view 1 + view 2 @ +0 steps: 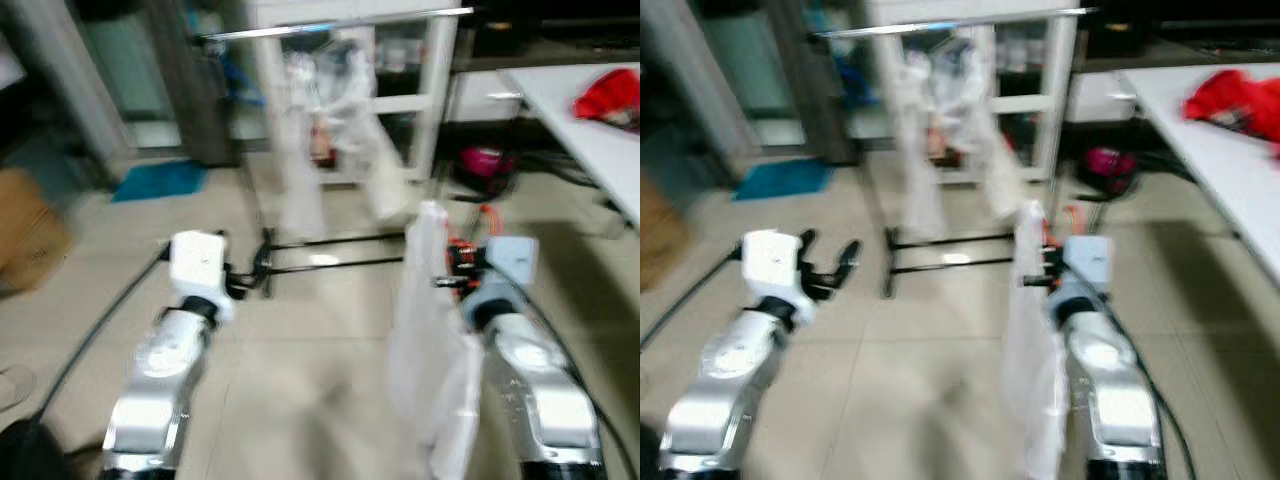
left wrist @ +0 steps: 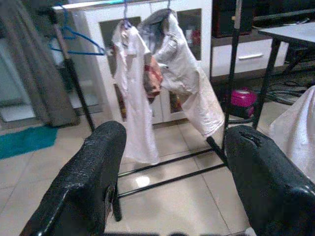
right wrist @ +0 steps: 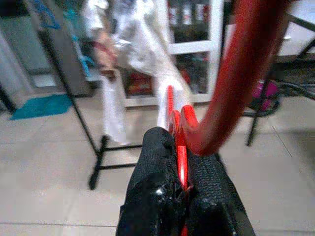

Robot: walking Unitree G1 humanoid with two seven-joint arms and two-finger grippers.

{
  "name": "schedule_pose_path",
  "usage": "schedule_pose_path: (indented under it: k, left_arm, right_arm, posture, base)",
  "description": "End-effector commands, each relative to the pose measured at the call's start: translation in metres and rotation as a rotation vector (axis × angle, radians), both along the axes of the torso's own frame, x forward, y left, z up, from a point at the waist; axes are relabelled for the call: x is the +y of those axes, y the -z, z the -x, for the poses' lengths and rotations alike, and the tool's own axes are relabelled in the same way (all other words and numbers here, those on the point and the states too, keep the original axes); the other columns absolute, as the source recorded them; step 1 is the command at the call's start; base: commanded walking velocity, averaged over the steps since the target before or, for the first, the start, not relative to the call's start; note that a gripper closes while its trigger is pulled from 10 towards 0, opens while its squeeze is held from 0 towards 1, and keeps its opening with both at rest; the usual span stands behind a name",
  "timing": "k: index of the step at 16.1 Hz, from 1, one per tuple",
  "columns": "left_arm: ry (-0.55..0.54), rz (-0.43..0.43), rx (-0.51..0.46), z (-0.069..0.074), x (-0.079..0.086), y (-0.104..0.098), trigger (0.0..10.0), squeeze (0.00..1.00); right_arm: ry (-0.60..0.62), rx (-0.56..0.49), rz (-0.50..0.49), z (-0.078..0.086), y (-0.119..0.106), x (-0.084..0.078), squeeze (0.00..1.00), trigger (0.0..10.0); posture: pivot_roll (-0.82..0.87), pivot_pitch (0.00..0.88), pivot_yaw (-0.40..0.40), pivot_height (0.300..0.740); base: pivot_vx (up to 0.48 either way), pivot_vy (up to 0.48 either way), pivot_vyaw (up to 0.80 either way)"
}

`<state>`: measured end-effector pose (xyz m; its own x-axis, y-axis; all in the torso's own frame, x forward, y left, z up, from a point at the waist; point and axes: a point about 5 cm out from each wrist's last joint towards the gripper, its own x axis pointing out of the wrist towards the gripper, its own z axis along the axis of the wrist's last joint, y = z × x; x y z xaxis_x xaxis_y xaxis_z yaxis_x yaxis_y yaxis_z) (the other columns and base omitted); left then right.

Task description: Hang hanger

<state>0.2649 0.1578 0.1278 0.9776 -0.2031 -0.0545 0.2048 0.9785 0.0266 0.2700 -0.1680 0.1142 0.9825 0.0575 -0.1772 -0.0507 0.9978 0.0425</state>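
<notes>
Ahead, the black metal garment rack with a silver top rail stands across the tiled floor, well apart from the robot, two pale garments already hanging on it and an empty blue hanger at one end. Right gripper: fingers clamped together on the red plastic hanger, whose white garment drapes beside the right arm. Left gripper: fingers apart, holding nothing. Judgement: hanger picked up; approach and hooking onto the rail remain.
</notes>
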Motion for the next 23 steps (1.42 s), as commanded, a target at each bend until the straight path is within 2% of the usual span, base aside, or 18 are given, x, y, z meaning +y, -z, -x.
schedule_pose_path:
  k: [1,5,9,23]
  left_arm:
    - [0.015,0.0,-0.005,-0.0011,-0.0035,-0.003,10.0,0.18]
    - [0.017,-0.009,-0.006,-0.0014,-0.0033,-0.004,10.0,0.18]
    - [0.019,-0.008,-0.008,-0.0034,-0.0034,-0.0057,10.0,0.18]
    - [0.026,-0.014,-0.009,-0.0057,-0.005,-0.0057,10.0,0.18]
  right_arm:
    - [0.009,-0.043,-0.006,-0.0038,-0.0091,-0.0027,0.0,10.0]
    - [0.029,-0.052,-0.016,-0.0057,-0.011,-0.0024,0.0,10.0]
    - [0.024,-0.059,-0.021,-0.0057,-0.0123,-0.0016,0.0,10.0]
    - [0.031,-0.076,0.016,-0.0081,-0.0138,-0.0011,0.0,10.0]
  posture:
    - [-0.12,0.005,0.088,0.74]
    - [-0.12,0.015,0.091,0.74]
    - [-0.12,0.023,0.096,0.74]
    - [-0.12,0.022,0.104,0.74]
  base:
    - [0.341,0.0,0.0]
    - [0.344,0.0,0.0]
    - [0.344,0.0,-0.75]
    - [0.344,0.0,0.0]
